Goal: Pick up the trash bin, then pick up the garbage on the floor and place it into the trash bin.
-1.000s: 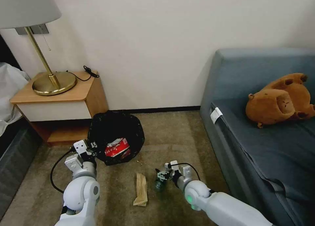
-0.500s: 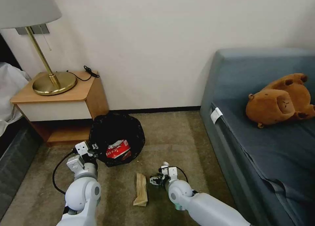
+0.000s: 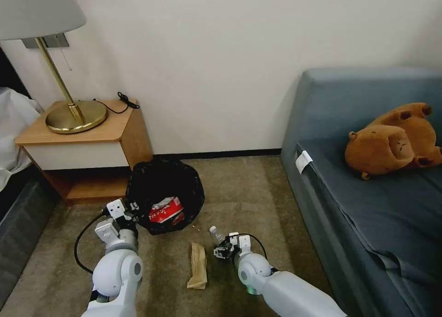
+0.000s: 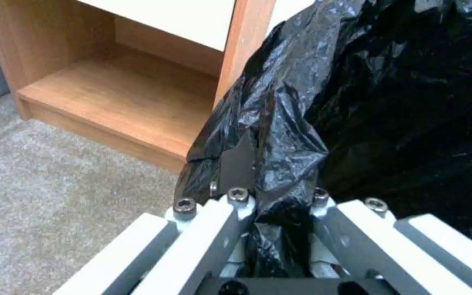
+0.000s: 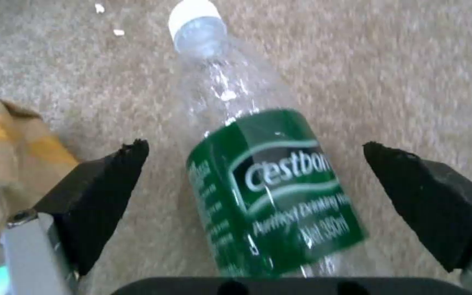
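Left gripper [image 4: 266, 205] clenching trash bin [image 3: 165, 195] bag, right gripper [image 5: 255, 180] spread around bottle [image 5: 263, 180], base hidden

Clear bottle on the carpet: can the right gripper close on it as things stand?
Probably yes. The right gripper is open with the bottle lying between its fingers; nothing blocks them, and the paper wrapper lies off to one side.

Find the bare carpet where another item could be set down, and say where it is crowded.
Free: carpet between trash bin, wall and sofa. Crowded: near the paper wrapper, where the open right gripper straddles the bottle, and beside the left gripper shut on the bin.
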Controlling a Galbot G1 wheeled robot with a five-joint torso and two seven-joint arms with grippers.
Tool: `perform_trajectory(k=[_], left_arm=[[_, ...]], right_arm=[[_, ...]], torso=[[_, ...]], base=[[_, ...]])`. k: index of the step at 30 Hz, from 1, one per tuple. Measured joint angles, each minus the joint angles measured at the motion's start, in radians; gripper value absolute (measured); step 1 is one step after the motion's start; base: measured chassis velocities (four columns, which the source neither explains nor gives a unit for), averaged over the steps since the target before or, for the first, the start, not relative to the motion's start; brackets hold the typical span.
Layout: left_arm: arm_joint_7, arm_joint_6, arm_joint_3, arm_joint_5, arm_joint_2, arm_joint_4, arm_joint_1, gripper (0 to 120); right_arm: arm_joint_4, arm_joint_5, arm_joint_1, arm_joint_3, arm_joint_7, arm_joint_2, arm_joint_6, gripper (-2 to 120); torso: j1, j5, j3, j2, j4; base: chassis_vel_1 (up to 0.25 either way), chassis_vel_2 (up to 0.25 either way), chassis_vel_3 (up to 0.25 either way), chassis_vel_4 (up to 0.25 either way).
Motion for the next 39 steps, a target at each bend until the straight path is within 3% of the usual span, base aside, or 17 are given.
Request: perform_trajectory(k=[15,17,20,22,29,32,39], left_arm=[[-0.001,0.003,0.001,0.003,-0.001,-0.006,-0.005,3],[-0.001,0.003,0.001,0.003,-0.001,-0.005,-0.005,3],[-0.001,0.003,0.001,0.003,-0.001,-0.005,-0.005,3],[-0.001,0.003,0.001,0.002,-0.001,-0.004,-0.007,3],[-0.001,0.003,-0.001,0.000,-0.001,-0.002,-0.008,3],[-0.001,0.002,0.002,0.000,-0.002,0.001,-0.008,3],[-0.001,0.002,0.005,0.001,-0.003,0.002,-0.010,3]], right_arm=[[-0.066,-0.080,0.004,-0.038,-0.071,-0.006,0.038,99],[-0.069,-0.086,-0.001,-0.037,-0.074,-0.010,0.044,89],[-0.069,-0.088,-0.003,-0.036,-0.074,-0.011,0.046,85],[-0.070,-0.093,-0.006,-0.035,-0.075,-0.011,0.050,73],[-0.074,-0.107,-0.008,-0.018,-0.083,-0.004,0.060,51],[-0.074,-0.118,-0.010,-0.019,-0.085,-0.004,0.065,36],[-0.081,-0.131,-0.017,-0.014,-0.094,-0.002,0.080,23]], torso=[[0.000,0.0001,0.000,0.000,0.0000],[0.000,0.0000,0.000,0.000,-0.0001],[0.000,0.0001,0.000,0.000,0.0000],[0.000,0.0000,0.000,0.000,0.0000],[0.000,0.0001,0.000,0.000,0.0000],[0.000,0.0001,0.000,0.000,0.0000],[0.000,0.0000,0.000,0.000,-0.0001]], base=[[0.000,0.000,0.000,0.000],[0.000,0.000,0.000,0.000],[0.000,0.000,0.000,0.000],[0.000,0.000,0.000,0.000],[0.000,0.000,0.000,0.000],[0.000,0.000,0.000,0.000],[0.000,0.000,0.000,0.000]])
